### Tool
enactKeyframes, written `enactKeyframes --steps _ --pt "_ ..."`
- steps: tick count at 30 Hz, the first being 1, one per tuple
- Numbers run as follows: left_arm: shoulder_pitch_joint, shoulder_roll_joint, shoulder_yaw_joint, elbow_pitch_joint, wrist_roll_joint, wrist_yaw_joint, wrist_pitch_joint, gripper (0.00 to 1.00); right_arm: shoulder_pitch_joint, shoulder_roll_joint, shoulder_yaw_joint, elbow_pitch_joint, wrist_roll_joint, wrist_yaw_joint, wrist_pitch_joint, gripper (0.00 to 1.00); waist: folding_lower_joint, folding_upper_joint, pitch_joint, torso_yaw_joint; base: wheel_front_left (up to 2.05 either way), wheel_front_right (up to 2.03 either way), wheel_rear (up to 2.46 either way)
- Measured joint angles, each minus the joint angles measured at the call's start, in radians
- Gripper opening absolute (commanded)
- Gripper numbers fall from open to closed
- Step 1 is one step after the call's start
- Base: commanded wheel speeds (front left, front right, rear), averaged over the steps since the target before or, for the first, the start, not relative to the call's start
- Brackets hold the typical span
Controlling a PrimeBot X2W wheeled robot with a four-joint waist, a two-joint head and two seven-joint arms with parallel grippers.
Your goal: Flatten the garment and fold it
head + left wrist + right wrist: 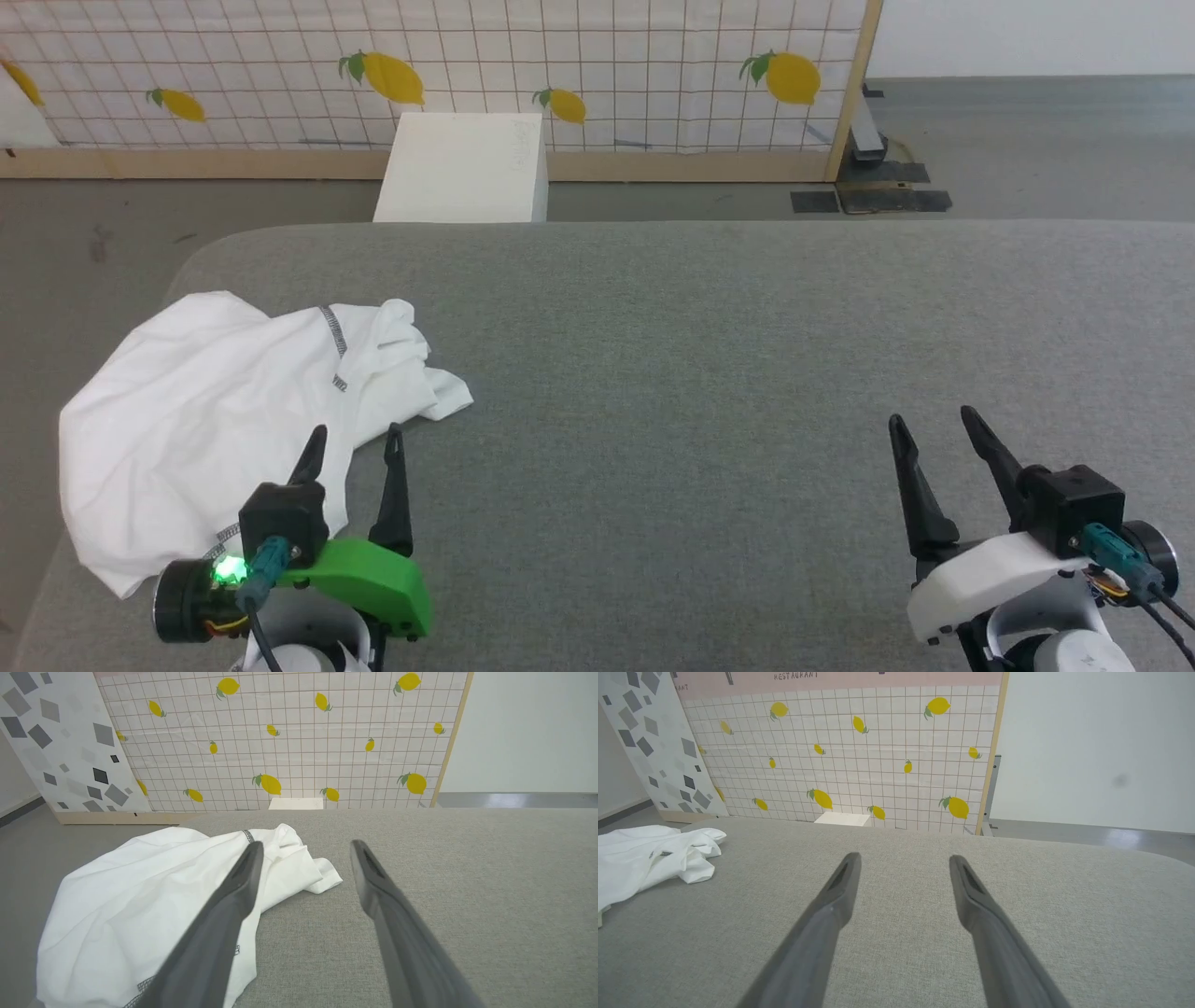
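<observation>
You've got a broad grey fabric-covered surface (747, 373) stretching right across in front of you. Past its far edge, a white box (462, 168) sits on the grey floor (1027, 140), just before a tiled panel printed with lemons (607, 56). A wooden post (854, 93) closes that panel's right end, with dark flat plates (873, 199) at its foot. Left of the panel stands a speckled board with grey chips (60, 742).

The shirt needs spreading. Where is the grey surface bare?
Bare grey surface runs from the garment's right edge to the right claw and back to the far edge. Crowded at the left end, where the crumpled garment lies by the left claw.
</observation>
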Motion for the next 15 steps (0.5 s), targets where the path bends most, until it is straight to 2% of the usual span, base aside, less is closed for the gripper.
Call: enactKeyframes --steps 15 --pt "0.031 0.000 0.001 0.007 -0.027 0.002 -0.032 1.00 0.020 0.000 0.006 0.024 0.042 0.000 -0.028 1.00 0.0000 0.0000 -0.008 0.081 0.00 0.00 0.00"
